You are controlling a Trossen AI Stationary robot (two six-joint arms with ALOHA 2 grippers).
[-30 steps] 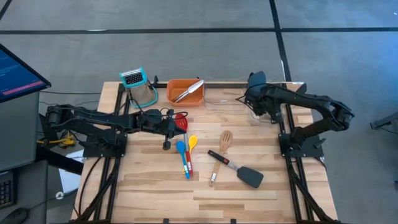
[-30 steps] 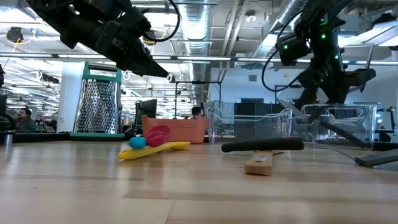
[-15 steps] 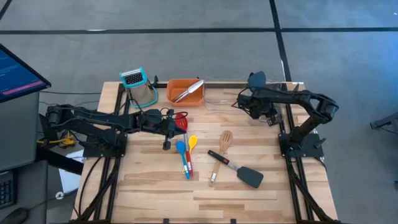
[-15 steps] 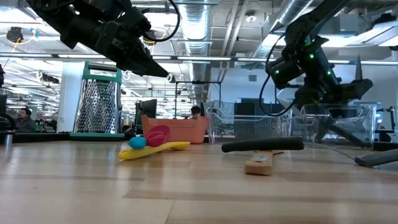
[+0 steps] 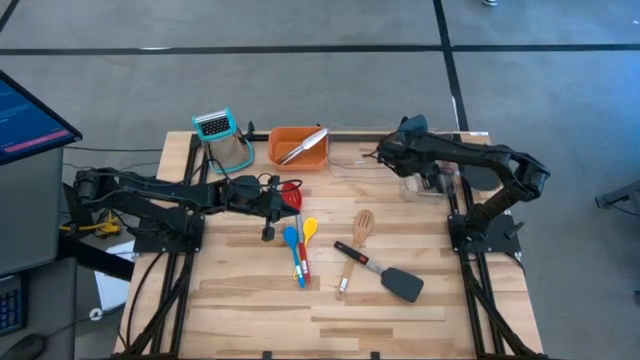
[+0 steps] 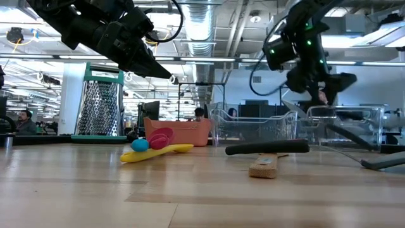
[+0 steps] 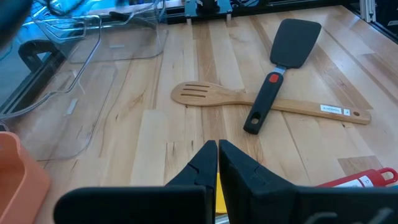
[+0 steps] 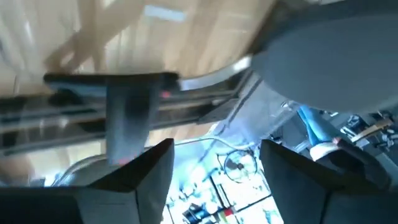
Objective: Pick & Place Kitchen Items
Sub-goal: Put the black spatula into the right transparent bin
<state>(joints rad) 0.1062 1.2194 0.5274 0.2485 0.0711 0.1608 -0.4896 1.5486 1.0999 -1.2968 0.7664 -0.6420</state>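
**Right hand empty over the bins, five utensils left on the table**

Loose items mid-table: black spatula with red-dotted handle lying across the wooden slotted spatula; left of them the yellow spoon, blue spoon and red spoon in a cluster. Silver metal tongs already sit in the orange tray at the far edge.

Right hand hovers above the clear plastic bins at far right; right wrist view shows its fingers spread wide, nothing between them.

Left hand is pinched shut, holds nothing, hangs over the spoon cluster.

Step looks like just after a drop, though bin contents are hard to tell. Next likely: right hand stays over the clear bins, closes there.
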